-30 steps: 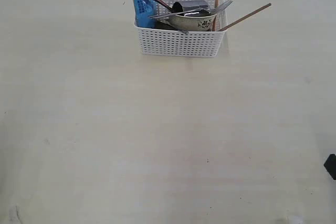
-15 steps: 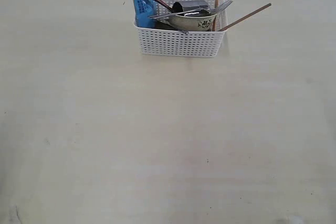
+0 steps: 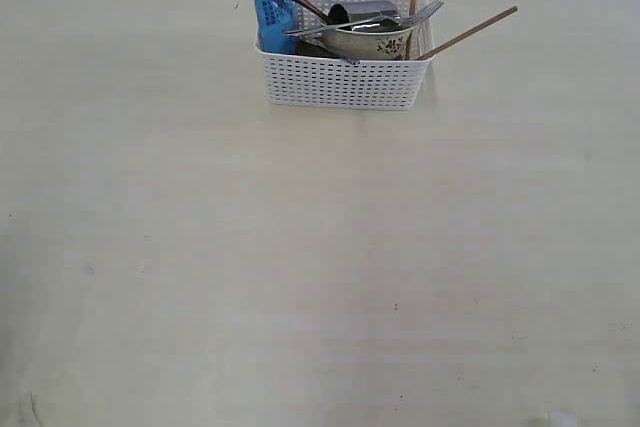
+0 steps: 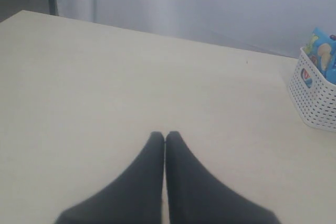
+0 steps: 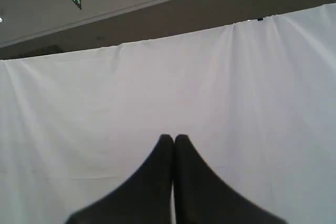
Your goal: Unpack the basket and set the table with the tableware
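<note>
Sitting packed with tableware (image 3: 372, 41), the basket (image 3: 340, 83) rests on the table (image 3: 300, 267)

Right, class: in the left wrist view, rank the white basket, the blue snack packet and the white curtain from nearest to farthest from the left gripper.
1. basket: its lattice wall stands on the table, ahead of the left gripper.
2. blue snack packet: inside the basket, behind that wall.
3. white curtain: past the table's far edge.
</note>
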### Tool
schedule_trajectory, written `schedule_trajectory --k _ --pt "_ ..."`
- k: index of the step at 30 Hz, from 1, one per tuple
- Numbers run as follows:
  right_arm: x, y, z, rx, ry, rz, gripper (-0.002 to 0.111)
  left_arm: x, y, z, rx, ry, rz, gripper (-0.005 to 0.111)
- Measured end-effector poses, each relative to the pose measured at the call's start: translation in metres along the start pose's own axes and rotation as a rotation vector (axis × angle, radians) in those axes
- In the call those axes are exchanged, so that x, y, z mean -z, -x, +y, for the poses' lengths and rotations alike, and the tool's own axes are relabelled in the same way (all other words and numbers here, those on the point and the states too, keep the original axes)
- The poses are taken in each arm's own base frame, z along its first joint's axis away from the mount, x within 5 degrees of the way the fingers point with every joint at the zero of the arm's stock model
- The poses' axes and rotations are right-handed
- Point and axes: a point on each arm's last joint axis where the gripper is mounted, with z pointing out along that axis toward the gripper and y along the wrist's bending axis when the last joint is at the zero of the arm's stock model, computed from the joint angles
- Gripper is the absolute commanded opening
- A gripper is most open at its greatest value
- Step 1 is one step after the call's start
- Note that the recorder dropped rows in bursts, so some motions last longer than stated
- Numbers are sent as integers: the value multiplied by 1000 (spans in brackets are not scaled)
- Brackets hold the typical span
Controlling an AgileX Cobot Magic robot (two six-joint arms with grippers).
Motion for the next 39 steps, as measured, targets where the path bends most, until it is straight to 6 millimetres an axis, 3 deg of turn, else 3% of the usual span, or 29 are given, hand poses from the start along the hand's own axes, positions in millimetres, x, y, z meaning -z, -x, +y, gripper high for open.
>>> schedule_trajectory --k 3,6,10,13,17,19,23,26,32,39 --pt "-46 11 7 6 -15 93 0 0 0 0 0 0 0 0" --pt "-110 9 16 19 -28 298 0 0 0 0 0 0 0 0" --pt "-187 -23 23 63 -32 704 3 0 0 0 0 0 0 0" --pt "-215 -68 19 85 -38 997 20 0 0 0 0 0 0 0" --pt "-221 -135 8 54 -74 1251 62 0 0 0 0 0 0 0" --pt "-213 -169 2 -2 -110 1342 71 0 0 0 0 0 0 0" --pt "-193 -214 -5 -150 -211 1393 67 0 0 0 0 0 0 0" --pt "-183 -234 -3 -218 -265 1366 65 0 0 0 0 0 0 0" --pt "-174 -255 12 -282 -314 1285 65 0 0 0 0 0 0 0" --pt "-170 -278 12 -317 -393 1243 65 0 0 0 0 0 0 0"
